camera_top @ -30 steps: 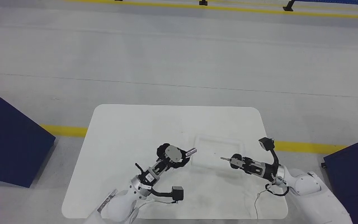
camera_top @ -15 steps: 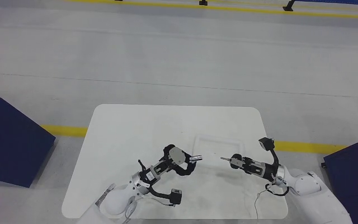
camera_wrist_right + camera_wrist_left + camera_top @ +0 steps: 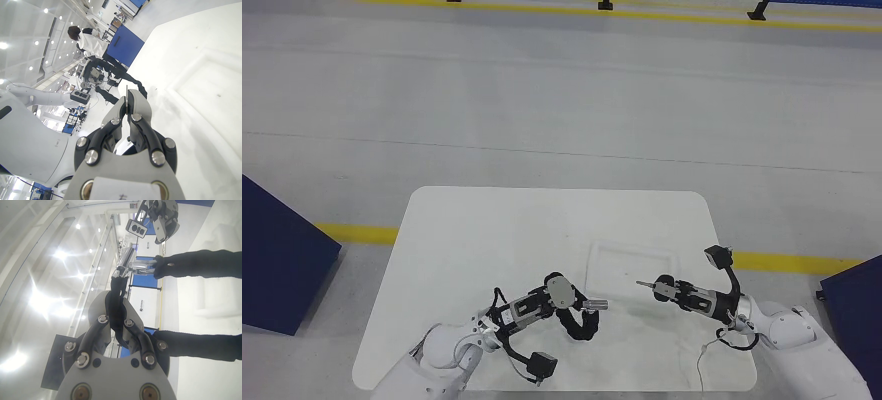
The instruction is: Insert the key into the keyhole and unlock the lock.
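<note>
Left hand (image 3: pixel 138 271) clamps the lock (image 3: pixel 126 258). Right hand (image 3: pixel 128 100) pinches the key (image 3: pixel 126 94). In the top view, both sit lower centre, apart.

You see glossy white shells on both arms, the left arm (image 3: pixel 447 345) and the right arm (image 3: pixel 787 326). Each wrist carries a black camera box (image 3: pixel 540 365) on a bracket. A thin pale cable (image 3: pixel 701 362) hangs beside the right arm. The left gripper (image 3: pixel 582 308) has a grey palm plate, curved black links pinned with silver screws (image 3: pixel 102 319), two brass bolts (image 3: pixel 81 391) and a black knitted sleeve between its fingers. The right gripper (image 3: pixel 127 100) has the same build, and its fingers (image 3: pixel 141 108) are bare grey with ribbed black pads. The white body shell (image 3: pixel 28 136) bears a small grey mark and a black oval slot.
</note>
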Controlling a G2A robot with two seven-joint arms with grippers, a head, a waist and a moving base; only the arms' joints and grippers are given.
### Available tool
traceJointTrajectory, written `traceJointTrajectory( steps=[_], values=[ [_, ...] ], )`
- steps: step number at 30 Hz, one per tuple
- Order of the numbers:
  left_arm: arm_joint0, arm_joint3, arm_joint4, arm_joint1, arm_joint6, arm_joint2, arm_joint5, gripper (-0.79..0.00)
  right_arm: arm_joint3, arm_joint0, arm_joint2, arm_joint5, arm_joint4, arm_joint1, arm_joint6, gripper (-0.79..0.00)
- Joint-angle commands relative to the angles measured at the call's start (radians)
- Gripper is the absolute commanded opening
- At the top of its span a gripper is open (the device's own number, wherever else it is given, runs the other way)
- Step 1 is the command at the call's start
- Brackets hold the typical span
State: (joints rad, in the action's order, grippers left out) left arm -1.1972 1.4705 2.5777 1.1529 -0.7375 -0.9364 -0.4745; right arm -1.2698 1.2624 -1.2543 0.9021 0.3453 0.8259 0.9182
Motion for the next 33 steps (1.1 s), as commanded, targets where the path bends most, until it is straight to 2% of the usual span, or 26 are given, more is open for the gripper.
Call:
traceJointTrajectory(
  steps=[1, 5, 18, 24, 33],
  values=[
    [0.012, -0.021, -0.04, 0.004, -0.029, 0.007, 0.001, -0.785, 0.0, 0.0, 0.0, 0.0, 0.0, 0.0, 0.0, -0.785],
    [0.032, -0.063, -0.111, 0.015, -0.061, 0.021, -0.013, -0.785, 0.0, 0.0, 0.0, 0.0, 0.0, 0.0, 0.0, -0.785],
    [0.024, -0.046, -0.134, 0.014, -0.069, 0.016, 0.001, -0.785, -0.039, 0.012, -0.006, 0.004, 0.018, -0.002, -0.005, -0.785],
    [0.023, -0.056, -0.191, 0.007, -0.174, -0.011, 0.019, -0.785, -0.125, 0.045, 0.001, -0.011, 0.049, -0.04, 0.011, -0.785],
    [0.023, -0.072, -0.198, 0.008, -0.191, -0.023, -0.003, -0.785, -0.203, 0.059, 0.049, -0.059, 0.168, -0.106, 0.059, -0.785]
  ],
)
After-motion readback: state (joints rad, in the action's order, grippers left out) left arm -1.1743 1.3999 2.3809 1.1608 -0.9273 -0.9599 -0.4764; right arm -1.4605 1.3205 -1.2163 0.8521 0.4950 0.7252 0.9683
